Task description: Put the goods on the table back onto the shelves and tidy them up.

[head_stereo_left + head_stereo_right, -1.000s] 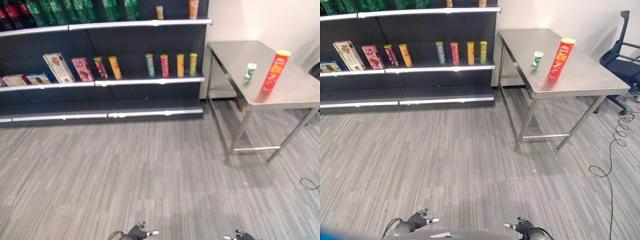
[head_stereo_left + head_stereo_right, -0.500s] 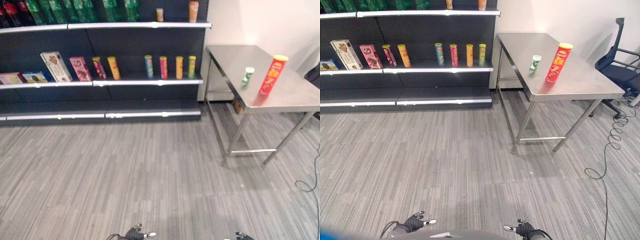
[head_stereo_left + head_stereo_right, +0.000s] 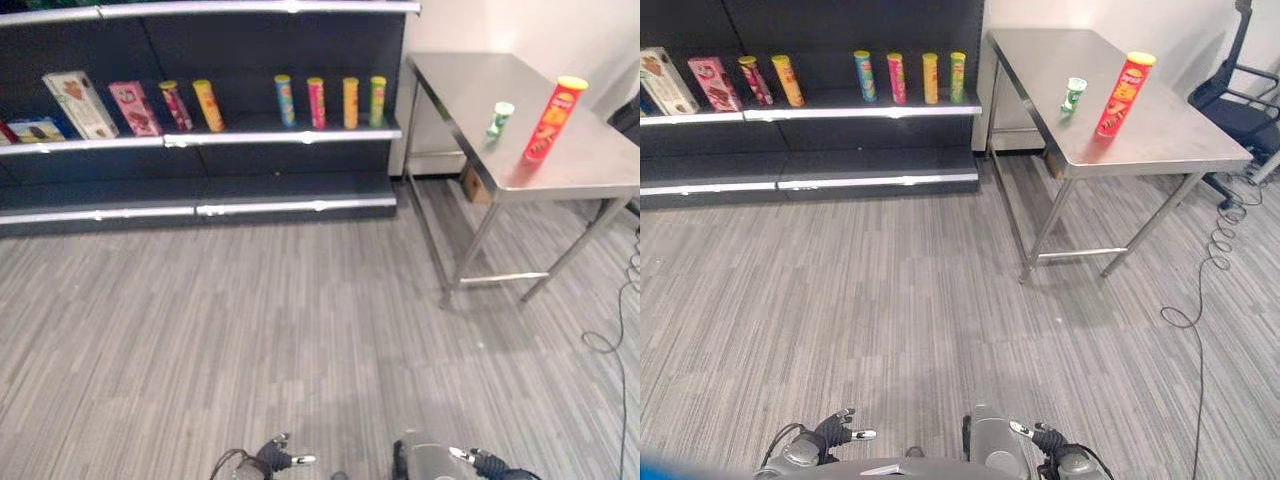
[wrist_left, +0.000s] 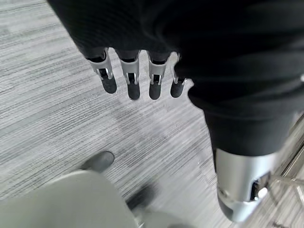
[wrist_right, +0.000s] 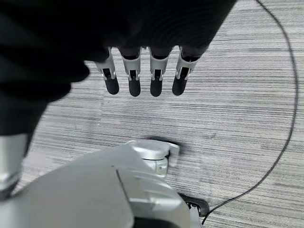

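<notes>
A shiny metal table (image 3: 1160,150) with thin legs stands far off on the right, on a grey striped carpet floor (image 3: 900,300). On its smooth top stand a tall red round can with a yellow lid (image 3: 1124,95) and, just left of it, a small green and white can (image 3: 1073,95). They are near each other but not touching.

To the left of the table is a long dark shelf (image 3: 230,135). Four thin tall cans (image 3: 327,101) stand upright in a row on it, and two more tall cans (image 3: 190,105) lean further left. Flat boxes (image 3: 100,100) lean beside those.

The left hand (image 4: 137,78) hangs low and near, over the carpet, with its fingers straight and holding nothing. The right hand (image 5: 142,76) hangs the same way, loose and empty.
</notes>
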You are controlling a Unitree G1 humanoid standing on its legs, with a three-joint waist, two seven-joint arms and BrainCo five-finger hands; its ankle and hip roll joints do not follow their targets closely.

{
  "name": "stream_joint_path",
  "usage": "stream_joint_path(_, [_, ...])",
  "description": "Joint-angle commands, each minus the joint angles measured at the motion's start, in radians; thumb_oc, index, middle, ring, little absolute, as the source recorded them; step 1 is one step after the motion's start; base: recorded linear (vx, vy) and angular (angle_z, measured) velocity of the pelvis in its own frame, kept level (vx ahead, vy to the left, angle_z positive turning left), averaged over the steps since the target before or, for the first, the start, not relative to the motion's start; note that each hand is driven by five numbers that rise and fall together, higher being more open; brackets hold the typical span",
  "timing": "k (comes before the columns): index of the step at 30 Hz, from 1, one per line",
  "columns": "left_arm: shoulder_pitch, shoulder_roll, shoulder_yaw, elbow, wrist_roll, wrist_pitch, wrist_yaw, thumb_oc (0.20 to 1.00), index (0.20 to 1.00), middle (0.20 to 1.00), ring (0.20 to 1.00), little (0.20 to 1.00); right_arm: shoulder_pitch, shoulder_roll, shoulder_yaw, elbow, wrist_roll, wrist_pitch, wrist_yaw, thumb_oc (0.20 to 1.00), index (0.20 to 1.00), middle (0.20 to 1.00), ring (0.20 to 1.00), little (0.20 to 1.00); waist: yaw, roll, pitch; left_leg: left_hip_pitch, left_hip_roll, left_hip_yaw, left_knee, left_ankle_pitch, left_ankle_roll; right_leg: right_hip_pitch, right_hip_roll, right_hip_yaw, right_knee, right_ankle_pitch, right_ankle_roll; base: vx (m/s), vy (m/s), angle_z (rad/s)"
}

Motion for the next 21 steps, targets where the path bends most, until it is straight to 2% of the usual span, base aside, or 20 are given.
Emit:
stream_joint_path(1, [-0.013,0.008,0.015,0.002,0.045,-0.018,-0.008,1.0,1.0,1.0,1.0,1.0,0.017,-0.013,0.029,-0.006,0.011,-0.009,-0.004,1.0,1.0,1.0,1.0,1.0,-0.044,-0.008,-0.014,0.191,0.02,-0.107,0.033,-0.191,-0.063,0.018,-0.011,-0.01,-0.172,0.173,0.048,0.33,-0.102,0.1])
stream_joint_path(3, [-0.008,0.007,0.007,0.008,0.06,-0.021,-0.012,1.0,1.0,1.0,1.0,1.0,0.031,-0.019,0.025,-0.011,0.011,-0.012,-0.004,1.0,1.0,1.0,1.0,1.0,-0.046,-0.014,-0.025,0.21,0.019,-0.118,0.04,-0.202,-0.076,0.043,-0.018,-0.025,-0.182,0.191,0.032,0.33,-0.148,0.13])
stream_joint_path(4, [-0.003,0.005,0.008,0.012,0.064,-0.019,-0.01,1.0,1.0,1.0,1.0,1.0,0.033,-0.02,0.024,-0.012,0.012,-0.012,-0.003,1.0,1.0,1.0,1.0,1.0,-0.049,-0.015,-0.035,0.215,0.027,-0.122,0.046,-0.198,-0.082,0.051,-0.006,-0.03,-0.18,0.206,0.018,0.37,-0.208,0.33])
stream_joint_path(5, [0.0,0.004,0.008,0.016,0.065,-0.016,-0.011,1.0,1.0,1.0,1.0,1.0,0.038,-0.023,0.024,-0.01,0.012,-0.01,0.0,1.0,1.0,1.0,1.0,1.0,-0.051,-0.015,-0.047,0.219,0.042,-0.125,0.054,-0.198,-0.092,0.061,0.007,-0.032,-0.173,0.208,0.003,0.37,-0.241,0.5])
stream_joint_path(6, [-0.002,-0.001,0.008,0.014,0.063,-0.016,-0.01,1.0,1.0,1.0,1.0,1.0,0.04,-0.03,0.018,-0.006,0.015,-0.012,0.0,1.0,1.0,1.0,1.0,1.0,-0.053,-0.008,-0.053,0.219,0.065,-0.131,0.074,-0.174,-0.11,0.073,0.023,-0.037,-0.166,0.208,-0.008,0.31,-0.231,0.48])
stream_joint_path(8, [-0.004,-0.01,0.007,0.008,0.049,-0.017,-0.003,1.0,1.0,1.0,1.0,1.0,0.039,-0.039,0.018,0.002,0.018,-0.016,-0.003,1.0,1.0,1.0,1.0,1.0,-0.051,0.004,-0.069,0.2,0.096,-0.14,0.137,-0.083,-0.15,0.1,0.044,-0.052,-0.163,0.206,-0.025,0.22,-0.165,0.43])
stream_joint_path(9, [-0.004,-0.01,0.007,0.008,0.049,-0.017,-0.003,1.0,1.0,1.0,1.0,1.0,0.039,-0.039,0.018,0.002,0.018,-0.016,-0.003,1.0,1.0,1.0,1.0,1.0,-0.051,0.005,-0.069,0.201,0.097,-0.14,0.137,-0.083,-0.15,0.1,0.044,-0.053,-0.163,0.205,-0.025,0.3,-0.207,0.4])
stream_joint_path(10, [0.001,-0.016,0.01,-0.008,0.026,-0.018,0.0,1.0,1.0,1.0,1.0,1.0,0.04,-0.049,0.013,0.001,0.031,-0.021,-0.005,1.0,1.0,1.0,1.0,1.0,-0.048,0.012,-0.087,0.181,0.121,-0.139,0.221,0.018,-0.193,0.147,0.057,-0.079,-0.175,0.185,-0.047,0.31,-0.219,0.28])
stream_joint_path(11, [0.004,-0.018,0.014,-0.012,0.013,-0.015,0.001,1.0,1.0,1.0,1.0,1.0,0.04,-0.052,0.01,0.001,0.039,-0.022,-0.005,1.0,1.0,1.0,1.0,1.0,-0.046,0.012,-0.093,0.166,0.133,-0.132,0.288,0.074,-0.226,0.177,0.062,-0.091,-0.18,0.167,-0.064,0.4,-0.283,0.04])
stream_joint_path(13, [0.006,-0.018,0.018,-0.019,0.004,-0.011,0.007,1.0,1.0,1.0,1.0,1.0,0.037,-0.058,0.008,0.003,0.052,-0.025,-0.011,1.0,1.0,1.0,1.0,1.0,-0.036,0.0,-0.088,0.1,0.153,-0.101,0.467,0.152,-0.261,0.253,0.065,-0.103,-0.195,0.123,-0.095,0.28,-0.226,0.07])
stream_joint_path(14, [0.004,-0.015,0.019,-0.024,0.003,-0.01,0.011,1.0,1.0,1.0,1.0,1.0,0.035,-0.06,0.007,0.001,0.057,-0.026,-0.014,1.0,1.0,1.0,1.0,1.0,-0.029,-0.013,-0.079,0.06,0.161,-0.082,0.562,0.181,-0.266,0.287,0.06,-0.105,-0.202,0.108,-0.106,0.26,-0.239,0.12])
stream_joint_path(16, [0.006,-0.013,0.024,-0.028,0.003,-0.006,0.017,1.0,1.0,1.0,1.0,1.0,0.022,-0.067,0.008,-0.001,0.065,-0.024,-0.024,1.0,1.0,1.0,1.0,1.0,-0.008,-0.032,-0.059,0.021,0.178,-0.026,0.68,0.183,-0.233,0.345,0.06,-0.092,-0.207,0.083,-0.127,0.25,-0.208,0.01])
stream_joint_path(17, [0.007,-0.014,0.026,-0.028,-0.006,-0.006,0.016,1.0,1.0,1.0,1.0,1.0,0.02,-0.068,0.007,-0.001,0.072,-0.024,-0.025,1.0,1.0,1.0,1.0,1.0,0.0,-0.042,-0.053,-0.014,0.182,-0.005,0.689,0.18,-0.218,0.362,0.049,-0.085,-0.207,0.075,-0.128,0.18,-0.118,-0.14])
stream_joint_path(18, [0.007,-0.014,0.026,-0.028,-0.006,-0.006,0.016,1.0,1.0,1.0,1.0,1.0,0.02,-0.068,0.007,-0.001,0.072,-0.024,-0.025,1.0,1.0,1.0,1.0,1.0,0.002,-0.039,-0.05,-0.013,0.185,-0.004,0.694,0.175,-0.218,0.364,0.053,-0.084,-0.207,0.074,-0.129,0.17,-0.076,-0.33])
stream_joint_path(19, [0.009,-0.015,0.031,-0.027,-0.014,-0.006,0.016,1.0,1.0,1.0,1.0,1.0,0.02,-0.07,0.008,0.001,0.073,-0.022,-0.025,1.0,1.0,1.0,1.0,1.0,0.008,-0.043,-0.05,-0.038,0.193,0.022,0.672,0.159,-0.201,0.381,0.047,-0.083,-0.208,0.063,-0.13,0.21,-0.026,-0.41])
stream_joint_path(20, [0.013,-0.017,0.038,-0.026,-0.028,-0.009,0.018,1.0,1.0,1.0,1.0,1.0,0.024,-0.07,0.008,-0.001,0.074,-0.024,-0.025,1.0,1.0,1.0,1.0,1.0,0.025,-0.044,-0.041,-0.083,0.201,0.035,0.582,0.107,-0.187,0.413,0.041,-0.072,-0.21,0.045,-0.122,0.22,-0.027,-0.36])
stream_joint_path(21, [0.013,-0.017,0.038,-0.026,-0.028,-0.009,0.018,1.0,1.0,1.0,1.0,1.0,0.024,-0.071,0.008,-0.001,0.074,-0.024,-0.025,1.0,1.0,1.0,1.0,1.0,0.026,-0.044,-0.038,-0.079,0.202,0.036,0.582,0.106,-0.187,0.416,0.041,-0.071,-0.21,0.044,-0.122,0.24,0.001,-0.13])
